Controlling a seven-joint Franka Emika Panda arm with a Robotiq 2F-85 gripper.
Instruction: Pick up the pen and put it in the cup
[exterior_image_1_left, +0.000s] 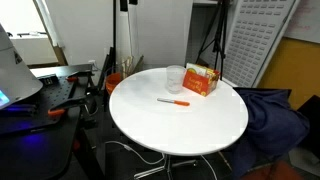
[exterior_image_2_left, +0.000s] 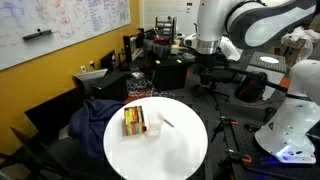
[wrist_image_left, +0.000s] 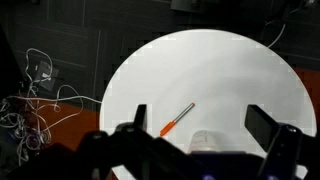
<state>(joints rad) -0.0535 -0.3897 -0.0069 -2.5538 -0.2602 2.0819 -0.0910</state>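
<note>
The pen (wrist_image_left: 178, 120), orange-red with a paler section, lies flat on the round white table (wrist_image_left: 200, 60); it shows in both exterior views (exterior_image_1_left: 173, 101) (exterior_image_2_left: 167, 122). The clear cup (exterior_image_1_left: 175, 79) stands upright beside it, next to the orange-and-white box (exterior_image_1_left: 200, 79). In an exterior view the cup (exterior_image_2_left: 154, 124) is between box and pen. In the wrist view the cup (wrist_image_left: 205, 140) is partly hidden by the gripper body. My gripper (wrist_image_left: 197, 110) is open and empty, high above the table; it hangs from the white arm (exterior_image_2_left: 207, 58).
A dark blue cloth (exterior_image_1_left: 275, 110) (exterior_image_2_left: 95, 115) is draped over a chair beside the table. Loose cables (wrist_image_left: 30, 90) lie on the floor. A desk with equipment (exterior_image_1_left: 40, 95) stands nearby. My arm's white base (exterior_image_2_left: 295, 120) stands beside the table.
</note>
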